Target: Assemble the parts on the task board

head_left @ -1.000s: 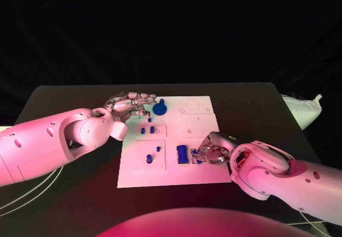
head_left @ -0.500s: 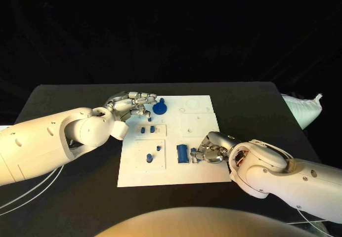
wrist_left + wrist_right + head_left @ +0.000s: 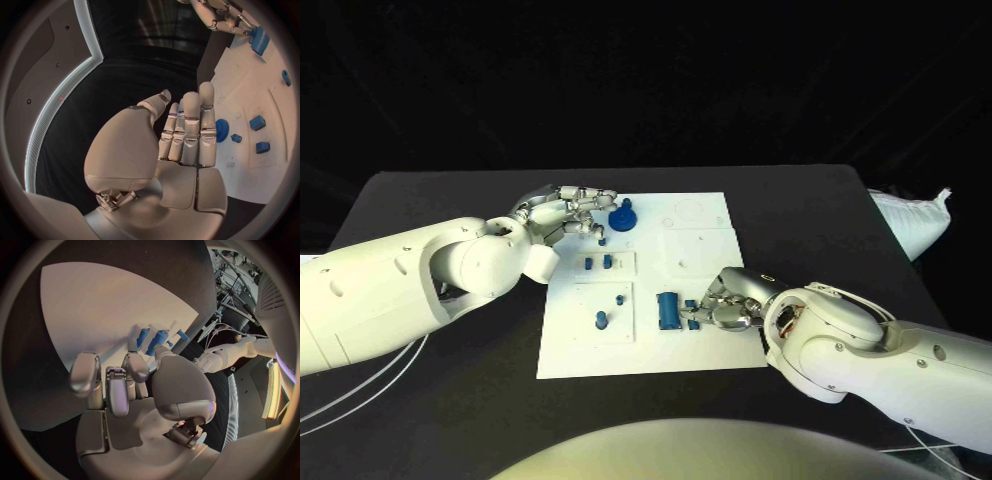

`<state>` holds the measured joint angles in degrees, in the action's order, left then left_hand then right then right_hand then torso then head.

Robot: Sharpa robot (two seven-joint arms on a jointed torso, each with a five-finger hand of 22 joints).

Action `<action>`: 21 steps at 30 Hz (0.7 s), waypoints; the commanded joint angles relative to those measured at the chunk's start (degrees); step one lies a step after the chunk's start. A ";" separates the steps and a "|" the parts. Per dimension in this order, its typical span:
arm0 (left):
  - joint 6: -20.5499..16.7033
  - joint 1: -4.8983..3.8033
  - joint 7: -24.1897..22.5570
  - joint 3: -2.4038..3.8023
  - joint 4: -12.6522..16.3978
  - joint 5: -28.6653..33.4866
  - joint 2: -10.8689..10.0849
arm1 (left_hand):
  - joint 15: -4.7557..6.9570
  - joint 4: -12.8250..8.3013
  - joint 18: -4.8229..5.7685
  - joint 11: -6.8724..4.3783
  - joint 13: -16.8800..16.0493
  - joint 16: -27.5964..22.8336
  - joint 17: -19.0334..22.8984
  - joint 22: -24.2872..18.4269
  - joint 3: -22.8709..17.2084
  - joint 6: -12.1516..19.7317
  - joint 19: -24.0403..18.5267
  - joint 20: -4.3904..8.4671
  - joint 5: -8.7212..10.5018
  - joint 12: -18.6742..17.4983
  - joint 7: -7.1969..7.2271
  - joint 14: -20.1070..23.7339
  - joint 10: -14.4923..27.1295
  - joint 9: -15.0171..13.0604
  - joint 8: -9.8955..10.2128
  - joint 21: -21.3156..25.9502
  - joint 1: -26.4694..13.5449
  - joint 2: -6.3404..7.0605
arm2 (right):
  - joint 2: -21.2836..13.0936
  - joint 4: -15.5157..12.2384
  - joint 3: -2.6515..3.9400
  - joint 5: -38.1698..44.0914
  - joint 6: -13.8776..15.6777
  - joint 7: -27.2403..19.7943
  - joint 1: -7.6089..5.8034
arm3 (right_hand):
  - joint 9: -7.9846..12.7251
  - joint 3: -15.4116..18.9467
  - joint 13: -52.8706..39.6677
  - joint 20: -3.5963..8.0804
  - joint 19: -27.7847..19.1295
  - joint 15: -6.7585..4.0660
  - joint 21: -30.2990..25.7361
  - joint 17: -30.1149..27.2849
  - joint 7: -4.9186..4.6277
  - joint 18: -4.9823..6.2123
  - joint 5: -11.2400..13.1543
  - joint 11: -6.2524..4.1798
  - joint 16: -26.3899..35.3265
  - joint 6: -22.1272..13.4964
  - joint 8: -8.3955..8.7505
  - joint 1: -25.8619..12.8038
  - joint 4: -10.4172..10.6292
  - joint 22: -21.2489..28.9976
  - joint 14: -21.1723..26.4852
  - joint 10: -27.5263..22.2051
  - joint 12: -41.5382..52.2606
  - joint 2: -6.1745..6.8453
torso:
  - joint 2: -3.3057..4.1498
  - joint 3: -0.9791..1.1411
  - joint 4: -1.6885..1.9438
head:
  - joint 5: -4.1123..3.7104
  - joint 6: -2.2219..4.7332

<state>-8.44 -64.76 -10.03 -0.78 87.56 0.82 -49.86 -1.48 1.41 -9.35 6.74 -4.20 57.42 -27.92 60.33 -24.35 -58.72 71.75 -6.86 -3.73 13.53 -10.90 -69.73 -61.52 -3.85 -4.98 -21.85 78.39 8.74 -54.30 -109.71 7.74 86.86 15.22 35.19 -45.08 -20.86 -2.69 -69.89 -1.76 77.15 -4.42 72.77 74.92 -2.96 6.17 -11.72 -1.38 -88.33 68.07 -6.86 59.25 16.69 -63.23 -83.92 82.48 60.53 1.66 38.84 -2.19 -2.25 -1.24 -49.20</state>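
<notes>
Lying in the middle of the black table [image 3: 459,190], the white task board [image 3: 704,355] carries several blue parts, and no writing or label can be read on it. The left hand [image 3: 564,213] rests at the far left corner of the board with its fingers stretched out straight and close together, holding nothing; the round blue gear-like part [image 3: 623,219] sits just beside its fingertips. In the left wrist view this part [image 3: 222,130] appears just behind the fingers [image 3: 190,130], and touching cannot be decided. Two small blue pieces [image 3: 597,264] lie in a recess near the board's centre. The right hand [image 3: 728,303] is at the near right part of the board, fingers curled. It seems to press on a small blue piece [image 3: 692,319] beside the upright blue block [image 3: 669,310], but the grip is partly hidden.
</notes>
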 commanded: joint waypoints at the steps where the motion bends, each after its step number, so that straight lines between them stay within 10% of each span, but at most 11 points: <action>1: 1.25 -0.02 -0.09 0.03 0.03 -0.23 0.08 | -0.09 -0.03 -1.00 -0.07 0.07 0.07 0.08 -0.09 0.38 0.31 -0.15 -0.24 0.18 0.32 -0.01 0.48 0.33 -0.01 -0.22 0.36 0.01 -0.45 | -0.45 -0.75 0.00 1.25 -0.60 -0.12 0.05 | -0.07 0.54 -0.05 0.20 0.39 -0.40 0.23 12.55 -0.01 -0.75 0.26 0.07 -0.21 0.35 -0.13 -0.53 0.02 -0.08 -5.57 0.48 -0.03 -0.07 | -0.02 0.03 -0.07 | 0.08 0.00; 15: 1.39 0.00 -0.08 0.03 -0.10 -0.24 0.13 | -0.10 -0.01 -1.00 -0.07 0.07 0.07 0.10 -0.12 0.42 0.34 -0.17 -0.25 0.17 0.34 -0.02 0.52 0.39 -0.01 -0.23 0.40 0.00 -0.49 | -2.59 -1.53 0.02 1.64 -0.96 -0.51 0.07 | -0.68 2.42 -0.13 0.26 0.49 -0.45 0.32 12.68 -0.02 -0.80 0.11 0.04 -0.28 0.19 0.14 7.06 -3.08 -0.36 -5.60 0.51 -0.33 -0.78 | 0.04 0.01 0.13 | -0.23 0.10; 21: 1.39 0.15 -0.26 0.03 -0.42 -0.24 0.31 | -0.10 -0.01 -1.00 -0.07 0.07 0.07 0.10 -0.12 0.42 0.34 -0.17 -0.25 0.17 0.34 -0.02 0.52 0.39 -0.01 -0.23 0.40 0.00 -0.49 | -2.82 -0.47 0.03 -3.37 5.00 -4.58 0.03 | 0.10 3.66 3.06 -0.27 -1.50 0.42 -2.22 10.26 -1.52 -0.19 -0.47 1.22 1.20 -3.62 2.38 10.32 -4.46 3.17 -5.05 -1.97 -5.75 0.08 | -0.16 -0.01 0.05 | -0.14 0.60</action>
<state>-8.13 -64.66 -9.91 -0.78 87.18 0.73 -49.72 -1.67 1.41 -9.34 6.74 -4.20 57.42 -27.87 60.25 -24.35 -58.72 71.75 -6.86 -3.73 13.53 -10.90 -69.54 -61.52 -3.85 -4.98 -21.85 78.39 8.75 -56.98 -110.53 7.77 86.88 16.29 34.28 -45.05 -20.98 0.79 -67.59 -1.98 76.16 -4.41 71.11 74.91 -4.21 6.17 -11.87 -0.33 -87.52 65.22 -4.91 69.00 12.38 -60.82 -83.91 81.13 56.02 1.75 38.79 -2.19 -2.16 -1.48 -48.90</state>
